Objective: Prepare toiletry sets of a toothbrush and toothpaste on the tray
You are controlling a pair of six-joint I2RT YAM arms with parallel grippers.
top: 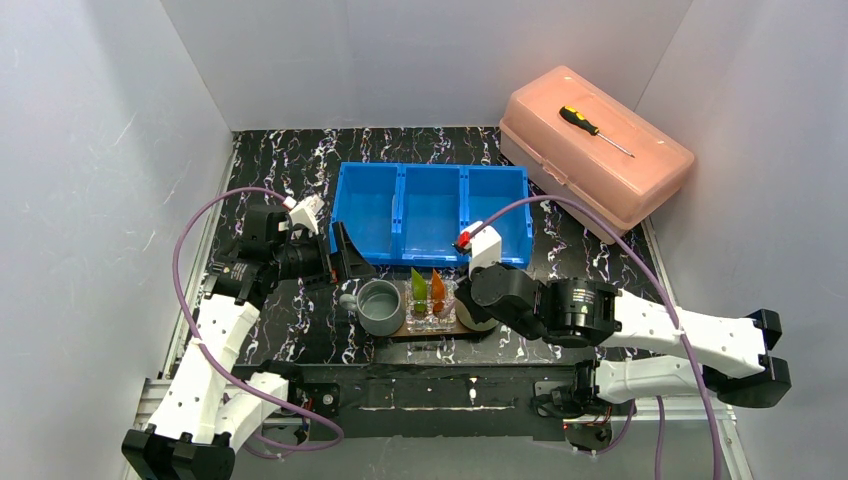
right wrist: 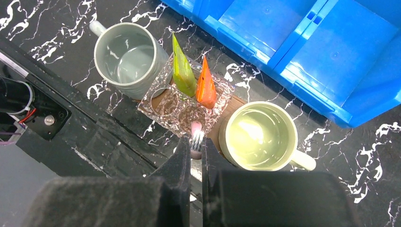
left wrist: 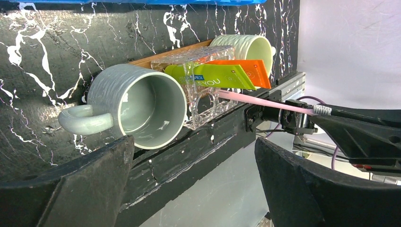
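A grey mug (right wrist: 127,56) and a pale green mug (right wrist: 257,137) stand at either end of the brown tray (right wrist: 216,133). Between them is a clear plastic holder (right wrist: 184,101) with a green tube (right wrist: 182,71) and an orange tube (right wrist: 206,87) upright in it. My right gripper (right wrist: 196,144) is shut on the bristle end of a pink toothbrush (left wrist: 265,102), and the handle reaches to the holder (left wrist: 203,94). My left gripper (left wrist: 193,142) stands wide open and holds nothing, just left of the grey mug (left wrist: 137,106) and pointing at it.
A blue three-compartment bin (top: 430,210) sits right behind the tray. A pink lidded box (top: 640,175) at the back right has a screwdriver (top: 595,130) on it. A black rail (top: 420,385) runs along the table's near edge. White walls enclose the sides.
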